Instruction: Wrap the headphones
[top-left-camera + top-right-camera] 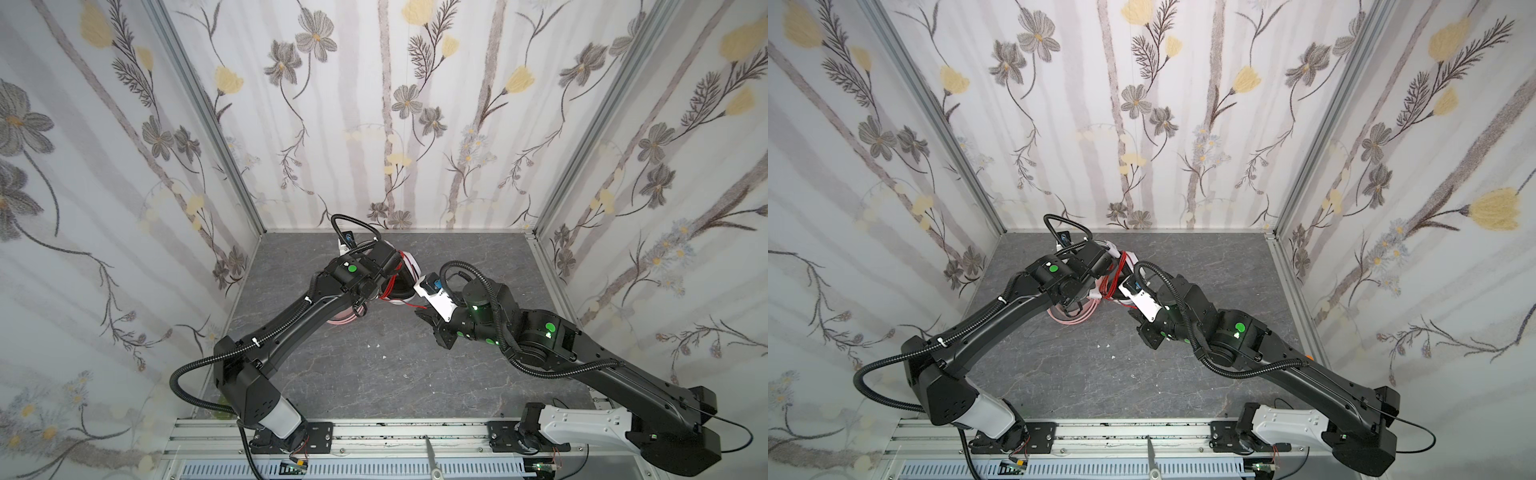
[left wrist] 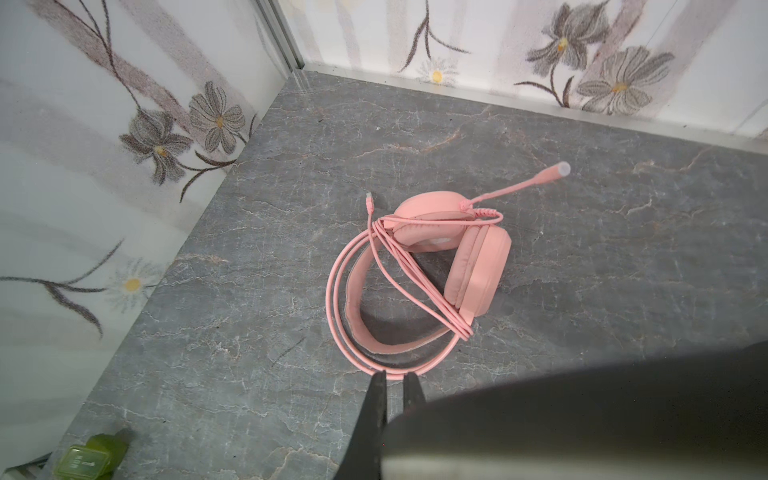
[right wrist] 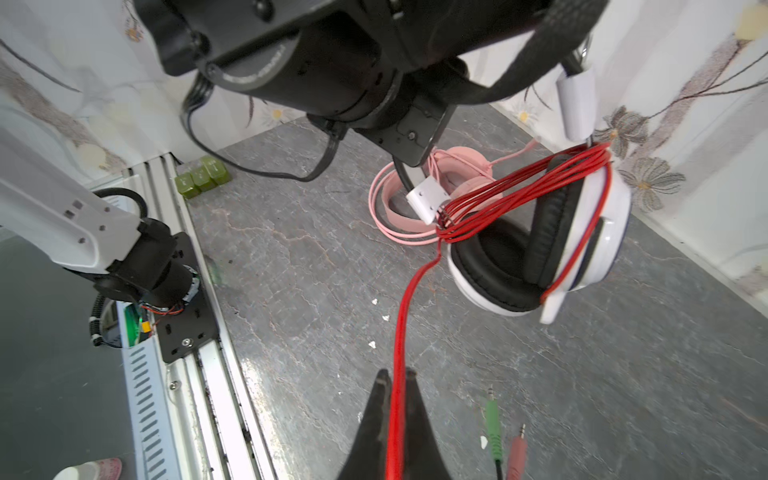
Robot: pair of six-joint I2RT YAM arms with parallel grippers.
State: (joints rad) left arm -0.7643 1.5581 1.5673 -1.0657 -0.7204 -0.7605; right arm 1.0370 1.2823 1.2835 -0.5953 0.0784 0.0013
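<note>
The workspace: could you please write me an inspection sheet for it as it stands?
Surface: grey marbled table, scattered white specks.
Job's things: pink headset lying flat, its cord looped round it; white-and-black headset hanging above the table, red cord partly wound round its earcups.
Clutter: green blocks by the left arm's base.
Grippers: left gripper shut, apparently on the hanging headset's headband; right gripper shut on the red cord's loose tail.
Cables: jack plugs near the right gripper; black hoses along both arms.
Surroundings: floral walls, metal rail in front.

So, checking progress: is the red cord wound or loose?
Partly wound: red cord loops circle the white headset; its tail runs into the shut right tool.
</note>
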